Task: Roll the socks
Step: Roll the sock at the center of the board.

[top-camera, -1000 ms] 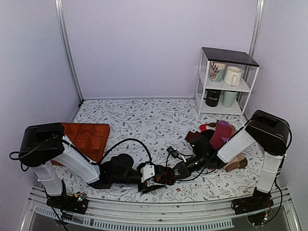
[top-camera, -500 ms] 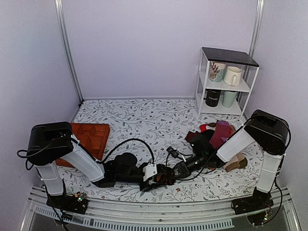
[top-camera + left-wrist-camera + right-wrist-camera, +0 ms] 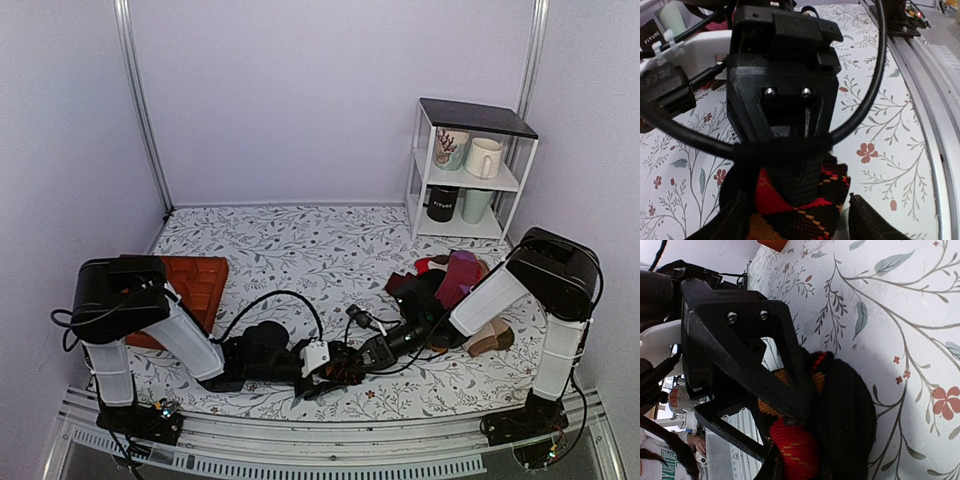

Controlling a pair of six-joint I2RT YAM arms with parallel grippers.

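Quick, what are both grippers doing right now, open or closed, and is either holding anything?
Left gripper: open, jaws wide on either side of the socks.
Right gripper: closed, pinching the socks.

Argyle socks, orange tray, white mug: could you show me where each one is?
argyle socks [image 3: 832, 187], left wrist view, on the red-and-black knit of the bundle.
orange tray [image 3: 195, 283], top view, on its moulded upper face.
white mug [image 3: 484, 157], top view, on its side wall, on the rack's upper shelf.
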